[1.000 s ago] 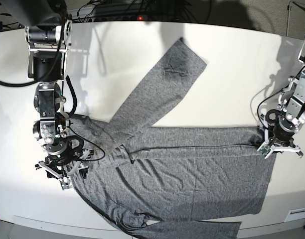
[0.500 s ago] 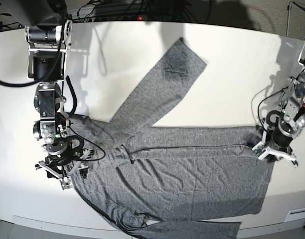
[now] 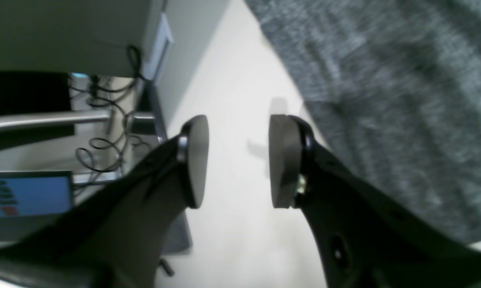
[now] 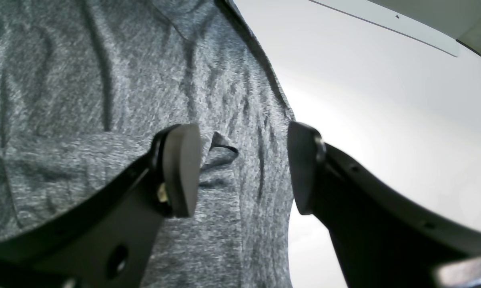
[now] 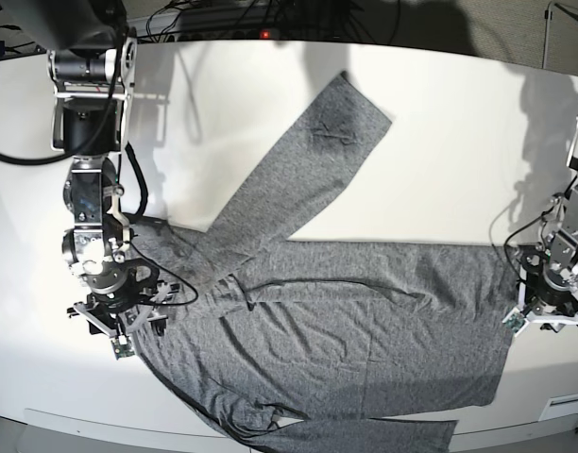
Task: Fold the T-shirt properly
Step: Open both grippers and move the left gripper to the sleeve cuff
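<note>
T-shirt [image 5: 336,321]: spread flat on the white tabletop [image 5: 440,142]; body's long axis runs across the base view, one sleeve angling toward the far edge, the other trailing off the near edge
Left tool [image 3: 238,160]: jaws parted, grasping nothing, over bare tabletop just off the hem end; fabric lies to one side of it
Right tool [image 4: 244,168]: jaws spread, nothing gripped, straddling the shirt's edge at the collar end
Nearer arm: right, already over cloth; likely the left must reach back in
</note>
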### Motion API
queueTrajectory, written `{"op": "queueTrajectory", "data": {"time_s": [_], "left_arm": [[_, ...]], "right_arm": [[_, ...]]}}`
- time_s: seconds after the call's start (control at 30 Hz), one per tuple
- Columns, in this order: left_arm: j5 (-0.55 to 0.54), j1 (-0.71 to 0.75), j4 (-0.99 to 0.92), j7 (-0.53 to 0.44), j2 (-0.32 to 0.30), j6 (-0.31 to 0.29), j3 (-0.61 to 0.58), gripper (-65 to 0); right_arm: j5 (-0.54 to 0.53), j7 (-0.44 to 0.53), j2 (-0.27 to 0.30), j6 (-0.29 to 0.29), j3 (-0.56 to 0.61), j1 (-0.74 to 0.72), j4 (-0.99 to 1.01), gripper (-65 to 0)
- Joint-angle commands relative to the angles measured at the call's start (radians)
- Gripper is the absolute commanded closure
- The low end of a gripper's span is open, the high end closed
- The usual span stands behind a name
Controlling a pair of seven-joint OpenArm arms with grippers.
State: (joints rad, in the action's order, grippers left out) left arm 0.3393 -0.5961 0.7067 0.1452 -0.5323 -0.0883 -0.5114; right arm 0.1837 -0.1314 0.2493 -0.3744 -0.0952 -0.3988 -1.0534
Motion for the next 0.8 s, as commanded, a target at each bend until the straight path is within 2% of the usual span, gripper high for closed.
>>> {"op": "queueTrajectory", "data": {"time_s": [0.0, 0.17, 0.3, 0.37, 0.43, 0.53, 0.57, 0.63, 0.77], "left_arm": [[-0.034, -0.029, 0.013, 0.003, -0.01, 0.019, 0.006, -24.1], [-0.229, -0.03, 0.107, 0.111, 0.003, 0.021, 0.006, -24.1], [-0.461, -0.03, 0.277, 0.222, 0.003, 0.018, 0.006, -24.1], [-0.536, -0.029, 0.352, 0.264, 0.003, 0.017, 0.006, -24.1], [-0.541, -0.018, 0.435, 0.33, 0.002, 0.017, 0.006, -24.1], [-0.539, 0.036, 0.589, 0.453, -0.003, 0.017, 0.006, -24.1], [-0.539, 0.066, 0.645, 0.48, -0.006, 0.016, 0.006, -24.1], [-0.537, 0.146, 0.762, 0.511, -0.016, 0.016, 0.006, -24.1], [-0.465, 0.351, 0.983, 0.518, -0.019, 0.017, 0.006, -24.1]], "right_arm": [[-0.007, 0.026, 0.011, 0.006, -0.003, -0.031, -0.018, -34.6], [-0.084, 0.024, 0.011, 0.006, -0.003, -0.031, -0.018, -34.6], [-0.084, -0.049, 0.011, 0.005, -0.003, -0.03, -0.018, -34.5], [-0.09, -0.077, 0.014, -0.017, -0.003, -0.03, -0.018, -34.5], [-0.116, -0.103, 0.026, -0.091, -0.003, -0.027, -0.022, -34.5], [-0.117, -0.126, 0.066, -0.247, -0.003, 0.003, -0.077, -34.5], [-0.122, -0.127, 0.082, -0.277, -0.003, 0.023, -0.11, -34.5], [-0.15, -0.143, 0.114, -0.282, -0.003, 0.07, -0.19, -34.5], [-0.165, -0.203, 0.174, -0.258, -0.018, 0.152, -0.337, -34.5]]}}
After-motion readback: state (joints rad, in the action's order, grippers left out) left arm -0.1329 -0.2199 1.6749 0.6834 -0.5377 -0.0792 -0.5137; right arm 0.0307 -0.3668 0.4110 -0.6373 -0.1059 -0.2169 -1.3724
